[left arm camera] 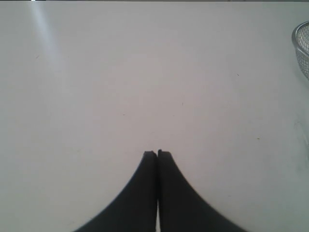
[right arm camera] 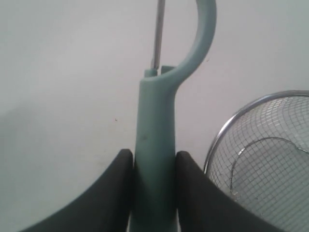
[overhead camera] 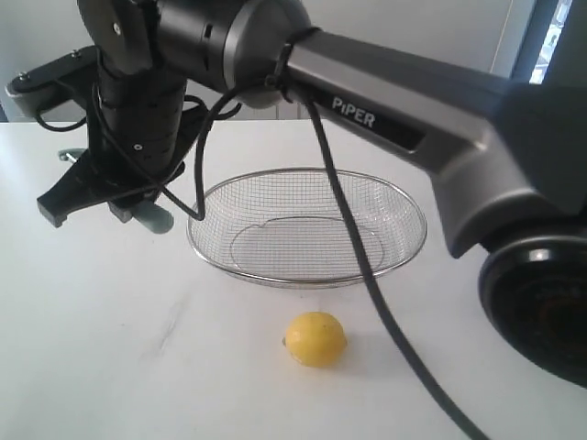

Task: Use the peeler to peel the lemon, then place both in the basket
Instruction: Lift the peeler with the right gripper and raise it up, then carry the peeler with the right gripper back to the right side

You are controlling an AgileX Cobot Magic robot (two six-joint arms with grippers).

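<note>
right gripper [right arm camera: 153,154]: mine, clamped on the peeler [right arm camera: 155,96]; both pads press the sides of its handle [right arm camera: 154,140], low down, and the head sticks out front.
peeler: teal plastic, with a hoop head and a thin metal blade [right arm camera: 158,34] running along it. I judge it light, stiff and smooth, so a tight squeeze on the flat of the handle suits it. I keep off the blade end.
peeler place: in my grip, over the table [overhead camera: 110,348], just beside the left end of the basket [overhead camera: 275,197]. I cannot tell if the tip touches the table.
my right arm: reaches across the middle to the left side in the exterior view.
left gripper [left arm camera: 157,154]: mine, fingers pressed together with nothing between them, over bare table; a bit of basket rim shows at the frame edge.
basket: wire mesh, nothing in it, mid table.
lemon [overhead camera: 315,338]: lies on the table in front of the basket, near it but not touching, well apart from both my grippers. Skin looks whole, so peeling is not yet begun.
lemon handling: my guess is firm, light, waxy and round, so it rolls and can squirt out of a pinch.
lemon grip: take it across the fat middle, the upper side left bare for the blade.
next, as I judge: the left gripper needs to open and go to the lemon.
risk: a bumped basket slides, and a nudged lemon rolls off.
</note>
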